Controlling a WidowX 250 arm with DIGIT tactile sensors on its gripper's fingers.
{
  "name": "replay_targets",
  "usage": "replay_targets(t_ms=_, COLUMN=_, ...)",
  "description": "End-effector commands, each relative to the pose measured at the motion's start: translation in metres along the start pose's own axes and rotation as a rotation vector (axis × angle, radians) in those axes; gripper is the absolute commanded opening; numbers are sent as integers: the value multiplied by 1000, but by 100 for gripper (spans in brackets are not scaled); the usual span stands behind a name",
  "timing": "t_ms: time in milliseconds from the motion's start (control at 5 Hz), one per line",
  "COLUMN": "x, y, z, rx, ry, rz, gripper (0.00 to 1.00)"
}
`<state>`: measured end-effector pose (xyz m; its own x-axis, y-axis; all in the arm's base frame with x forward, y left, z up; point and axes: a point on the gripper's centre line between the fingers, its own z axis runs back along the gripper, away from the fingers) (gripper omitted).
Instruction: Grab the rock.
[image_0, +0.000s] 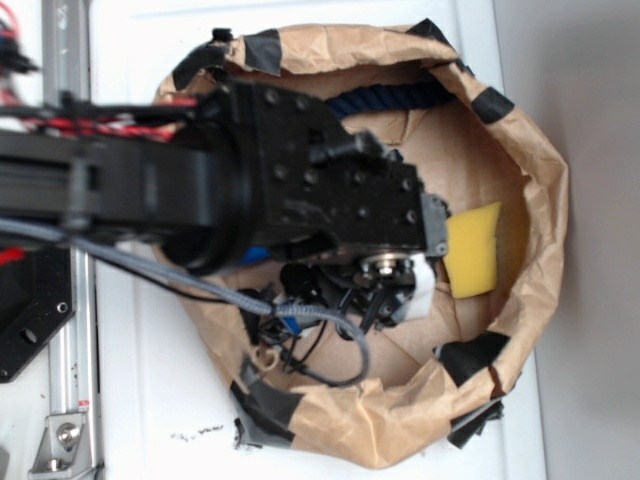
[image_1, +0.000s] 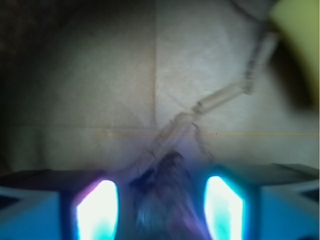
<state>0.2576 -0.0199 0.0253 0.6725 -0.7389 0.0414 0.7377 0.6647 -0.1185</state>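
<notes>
Between my end effector (image_1: 160, 210) fingers sits the small jagged brown-grey rock (image_1: 165, 197), straddled for gripping; jaws part-open, contact uncertain. Yellow sponge wedge (image_0: 472, 248) lies beyond, upper right.

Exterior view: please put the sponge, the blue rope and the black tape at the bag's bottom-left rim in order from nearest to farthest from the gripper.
1. Sponge: yellow, just right of the gripper.
2. Rope and tape: too close to call; the rope lies above along the bag's top wall, the tape below-left on the rim.
</notes>
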Motion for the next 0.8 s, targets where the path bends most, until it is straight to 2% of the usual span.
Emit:
replay_targets(t_ms=0, x=0, y=-14, z=0, rx=-28, ry=12, rz=-61, gripper=0)
replay_targets(t_ms=400, x=6, y=-13, z=43, rx=9, ry=13, rz=-65, gripper=0)
replay_targets(t_ms=600, x=15, y=-23, z=85, rx=110, ry=-54, rz=122, gripper=0)
